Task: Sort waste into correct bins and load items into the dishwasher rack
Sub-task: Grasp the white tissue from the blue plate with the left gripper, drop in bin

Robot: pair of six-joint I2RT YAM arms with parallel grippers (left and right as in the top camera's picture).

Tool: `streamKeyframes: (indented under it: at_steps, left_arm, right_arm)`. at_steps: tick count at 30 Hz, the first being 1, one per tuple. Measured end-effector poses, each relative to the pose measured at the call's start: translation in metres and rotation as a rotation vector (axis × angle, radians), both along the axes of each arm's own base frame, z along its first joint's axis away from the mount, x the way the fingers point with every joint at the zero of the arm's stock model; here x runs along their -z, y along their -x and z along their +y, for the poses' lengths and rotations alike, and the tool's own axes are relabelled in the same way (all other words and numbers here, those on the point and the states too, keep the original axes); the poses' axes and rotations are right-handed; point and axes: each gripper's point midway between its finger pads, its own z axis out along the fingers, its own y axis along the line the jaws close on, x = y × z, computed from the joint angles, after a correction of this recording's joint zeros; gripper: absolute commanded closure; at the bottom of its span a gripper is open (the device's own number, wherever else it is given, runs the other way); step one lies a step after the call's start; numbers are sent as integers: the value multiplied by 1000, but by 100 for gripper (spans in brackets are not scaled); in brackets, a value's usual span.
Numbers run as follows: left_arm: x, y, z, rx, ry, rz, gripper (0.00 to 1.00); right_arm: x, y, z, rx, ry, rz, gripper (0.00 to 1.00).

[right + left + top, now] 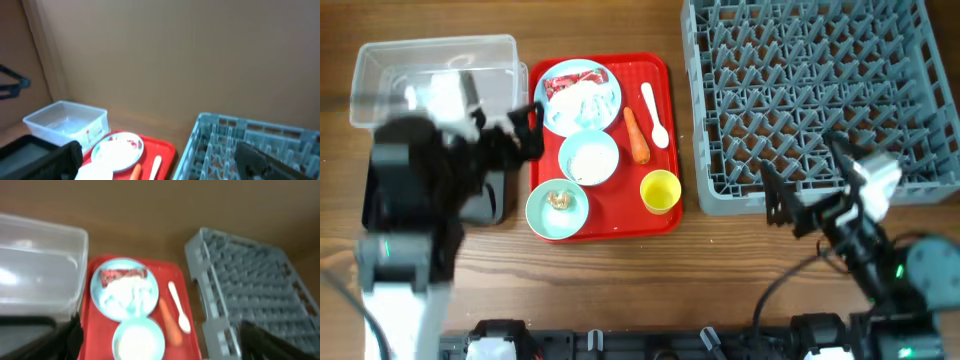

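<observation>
Student: Closest to the overhead lens are the two arms. How do their jaws stand?

Tutor: On the left, the left gripper (532, 130) is at the left edge of the flat red tray (665, 75), its jaws spread wide with nothing between them. The right gripper (805, 175), above the near rim of the large square grey plastic rack (810, 90), is likewise spread wide and holds nothing.

Student: Where does the waste lie?

Tutor: All of it is on the tray. The red wrapper (565, 85) and the crumpled white tissue (584, 102) lie on the pale blue round plate (616, 105) at the far end. The loose white rice (586, 160) sits in the pale blue-green bowl (612, 160) just nearer. The small brown food lump (558, 198) sits in the second pale blue-green bowl (535, 215) at the near left corner. The orange carrot (636, 135) lies directly on the tray, beside the white plastic spoon (655, 115).

Student: And the remaining item?

Tutor: The small yellow cup (660, 190) stands upright at the tray's near right corner. The rack stands right of the tray on the wooden table (720, 260).

Student: The bins?

Tutor: The clear translucent tub (430, 60) stands far left. The black tub (492, 200) lies just nearer, largely hidden under the left arm.
</observation>
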Motion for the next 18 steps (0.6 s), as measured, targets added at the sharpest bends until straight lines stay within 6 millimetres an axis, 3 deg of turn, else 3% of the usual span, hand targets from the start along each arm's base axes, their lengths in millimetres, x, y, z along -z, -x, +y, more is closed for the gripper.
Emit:
streamKeyframes:
  at_steps: [2,5,8,11,12,15,17,18]
  left_arm:
    - [-6,-27,-6,17,-19,86,0]
    - [14,-53,-14,28,-76,244,0]
    - [40,-92,-29,48,-164,367,0]
    - [71,-121,-40,62,-206,423,0]
    - [94,-138,-45,65,-220,445,0]
    - [116,-164,-49,59,-226,429,0]
    - [134,-175,-51,60,-229,441,0]
    - [152,-179,-52,62,-234,472,0]
  right_arm:
    - [-4,-13,1,-2,14,99,0]
    - [4,-25,2,-8,46,234,0]
    - [18,-43,3,-15,80,358,0]
    - [46,-53,4,-19,91,482,0]
    - [61,-57,4,-21,94,541,1]
    - [84,-63,4,-20,87,651,0]
    - [118,-69,5,-14,72,798,0]
    - [128,-70,5,-12,69,840,0]
